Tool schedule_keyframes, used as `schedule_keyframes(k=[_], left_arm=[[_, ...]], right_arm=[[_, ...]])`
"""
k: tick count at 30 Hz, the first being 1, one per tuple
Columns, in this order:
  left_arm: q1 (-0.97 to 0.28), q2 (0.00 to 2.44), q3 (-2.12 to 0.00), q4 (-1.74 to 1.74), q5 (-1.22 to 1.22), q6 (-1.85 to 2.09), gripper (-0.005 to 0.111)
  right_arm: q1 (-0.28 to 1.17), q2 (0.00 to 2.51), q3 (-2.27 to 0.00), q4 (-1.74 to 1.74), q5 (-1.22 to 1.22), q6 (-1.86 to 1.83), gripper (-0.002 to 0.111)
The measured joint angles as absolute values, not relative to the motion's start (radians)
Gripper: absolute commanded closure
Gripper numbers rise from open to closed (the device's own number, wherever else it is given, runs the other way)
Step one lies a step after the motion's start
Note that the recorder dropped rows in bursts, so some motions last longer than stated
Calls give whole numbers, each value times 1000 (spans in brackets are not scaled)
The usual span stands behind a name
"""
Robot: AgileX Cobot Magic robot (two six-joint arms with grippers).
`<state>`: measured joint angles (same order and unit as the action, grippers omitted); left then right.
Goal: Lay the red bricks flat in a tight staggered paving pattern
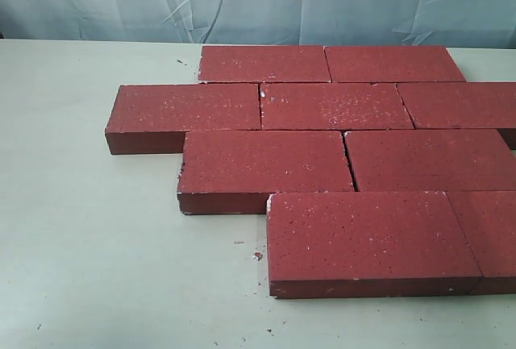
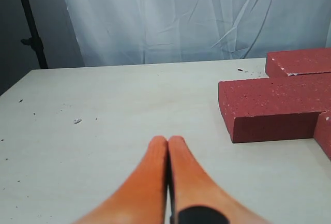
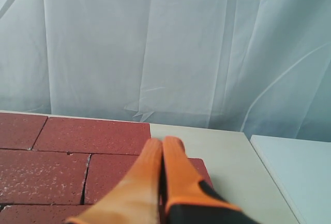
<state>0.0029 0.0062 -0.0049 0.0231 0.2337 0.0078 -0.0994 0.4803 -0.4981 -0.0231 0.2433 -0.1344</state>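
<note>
The red bricks point(image 1: 334, 105) lie flat on a pale table point(image 1: 81, 244) in the exterior view, filling the centre and right of the frame in four rows. There are two in the back row, three in the second, two in the third and two in the front. Each row is shifted sideways from the next, so the end joints do not line up. Most neighbours touch or sit just beside each other with thin dark seams. The rightmost bricks run off the right edge of the frame. Small crumbs point(image 1: 257, 255) dot the table just left of the front row, and a wrinkled pale curtain point(image 1: 121, 2) spans the top. Neither arm shows in this view. In the left wrist view the left gripper point(image 2: 167, 142) has its two orange fingers point(image 2: 150, 172) pressed together with nothing between them, and it is over bare table point(image 2: 129, 94). The stepped corner of the red bricks point(image 2: 274, 102) is off to one side, well apart from the tips, and a dark stand point(image 2: 31, 27) rises by the curtain point(image 2: 181, 17). In the right wrist view the right gripper point(image 3: 163, 144) is likewise pinched closed and empty. Its tips appear over the outer end of the red bricks point(image 3: 93, 135), close to where the brick rows meet the open table point(image 3: 222, 151). They do not touch a brick.
</note>
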Motion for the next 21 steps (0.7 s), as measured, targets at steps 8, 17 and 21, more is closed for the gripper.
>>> schedule_keyframes(k=[8,17,21], left_arm=[[3,6,-5,23,238,19,107],[3,6,-5,23,238,19,107],[3,6,-5,23,238,19,107]], right_arm=[[-99,480,-498,-23,243,-134,109],[-99,480,-498,-23,243,-134,109],[-99,480,-498,-23,243,-134,109]])
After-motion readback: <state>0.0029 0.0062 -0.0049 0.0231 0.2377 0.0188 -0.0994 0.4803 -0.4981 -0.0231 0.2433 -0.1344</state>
